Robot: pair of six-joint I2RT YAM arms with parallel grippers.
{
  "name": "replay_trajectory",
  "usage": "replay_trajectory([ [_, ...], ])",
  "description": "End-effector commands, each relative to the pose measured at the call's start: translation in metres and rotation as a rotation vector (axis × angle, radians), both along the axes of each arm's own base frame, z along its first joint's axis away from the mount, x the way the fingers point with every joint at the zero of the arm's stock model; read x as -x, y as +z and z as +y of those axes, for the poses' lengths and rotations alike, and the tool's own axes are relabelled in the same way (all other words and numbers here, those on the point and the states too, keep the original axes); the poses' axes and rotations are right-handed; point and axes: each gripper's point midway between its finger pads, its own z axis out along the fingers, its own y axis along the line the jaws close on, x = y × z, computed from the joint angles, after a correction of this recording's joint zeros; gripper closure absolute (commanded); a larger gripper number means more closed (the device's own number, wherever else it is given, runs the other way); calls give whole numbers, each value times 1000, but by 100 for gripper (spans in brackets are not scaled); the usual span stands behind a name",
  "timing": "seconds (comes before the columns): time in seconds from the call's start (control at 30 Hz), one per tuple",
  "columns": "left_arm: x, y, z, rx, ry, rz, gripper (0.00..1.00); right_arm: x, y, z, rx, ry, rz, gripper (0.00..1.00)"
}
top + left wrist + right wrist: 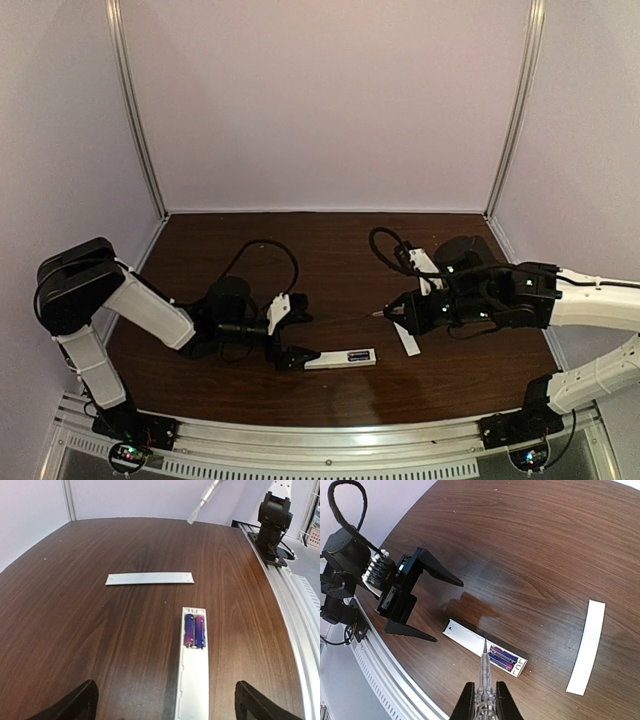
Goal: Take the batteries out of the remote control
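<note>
Dark wood-grain table (330, 250), pale lilac walls (330, 100), metal rail (330, 445) along the near edge; count: one remote control (194, 680), two batteries (195, 631), one cover strip (150, 578), one screwdriver (484, 680), two arms; remote lies flat near the front edge, about midway across, bay uncovered, both blue-purple cells side by side inside; cover strip lies well apart on the table; left gripper (166, 683) spread wide, remote's end between its fingers, nothing grasped; right gripper (484, 700) clenched on the screwdriver, tip aimed at the bay, contact unclear
</note>
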Motion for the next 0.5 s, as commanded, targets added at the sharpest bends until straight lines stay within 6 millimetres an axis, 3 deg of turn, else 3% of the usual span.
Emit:
replay_trajectory([
  [0.0,15,-9,-3,18,-107,-15,4,-8,-3,-7,11,-54,-6,100],
  [0.27,30,-25,-8,-42,-236,5,5,-10,-4,-8,13,-61,-3,100],
  [0.47,24,-42,-12,-82,-228,32,10,-12,-4,-7,12,-61,-4,100],
])
